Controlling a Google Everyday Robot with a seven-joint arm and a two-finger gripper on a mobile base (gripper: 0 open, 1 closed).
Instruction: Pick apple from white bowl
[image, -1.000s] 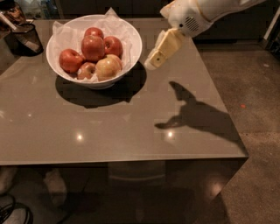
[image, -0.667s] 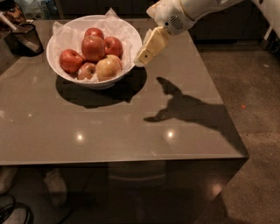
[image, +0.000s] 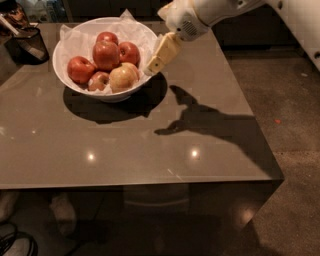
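Hovering at the rim of the white bowl (image: 112, 95), the gripper (image: 151, 66) is open; the apple (image: 106, 54) is not yet grasped.

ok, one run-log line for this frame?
phase: pre-grasp | tool: by right rim of white bowl, contact unclear | apple: in bowl, top of pile, not grasped

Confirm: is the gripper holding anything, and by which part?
Nothing held. The gripper is at the rim of the white bowl; the apple lies inside it.
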